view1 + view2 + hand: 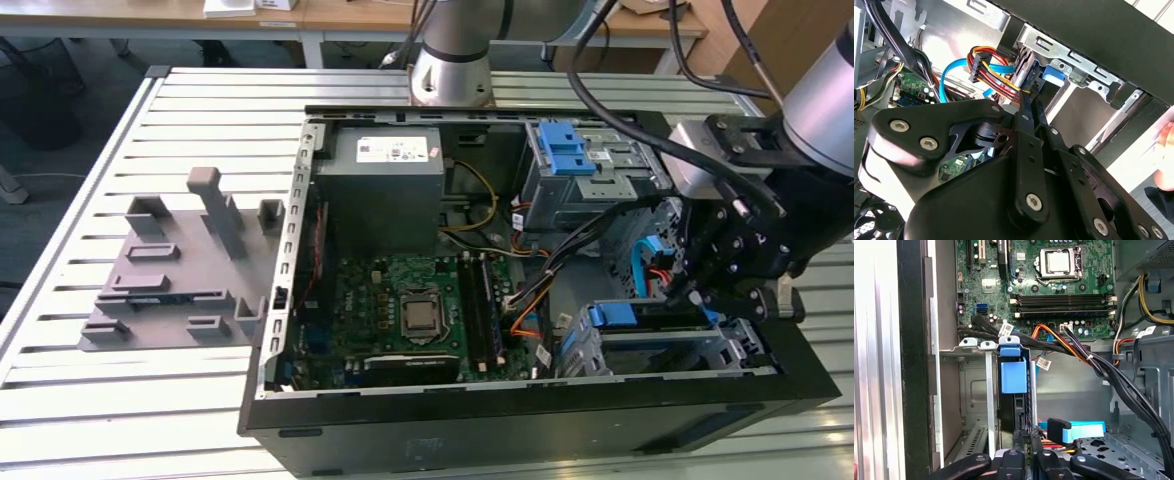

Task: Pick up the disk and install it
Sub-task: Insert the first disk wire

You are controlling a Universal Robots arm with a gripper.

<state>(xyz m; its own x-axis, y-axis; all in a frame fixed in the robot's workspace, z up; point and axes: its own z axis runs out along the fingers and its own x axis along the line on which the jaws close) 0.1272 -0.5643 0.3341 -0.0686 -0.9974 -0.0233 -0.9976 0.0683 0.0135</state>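
The open PC case (534, 400) lies on its side on a slatted metal table (160, 400), filling the middle and right of the exterior view. The arm comes in from the upper right of that frame and its gripper (714, 290) reaches down into the case's lower right corner, right over a drive cage (667, 345).

The disk (1019, 415) stands on edge in that cage, low in the centre of the first wrist view, with its blue rail tab (1014, 376) sticking up above it. The jaws look pressed in against the disk's edge at the bottom of that frame, pinching it, with no gap showing between them and the drive.

In the second wrist view the black gripper linkages fill the lower frame, and the fingertips point at a blue tab (1051, 75) beside the cage wall, upper centre.

A motherboard (414, 310) sits at the centre of the exterior view, a grey power supply (387, 165) above it. A grey fixture (180, 265) rests on the table at the left.
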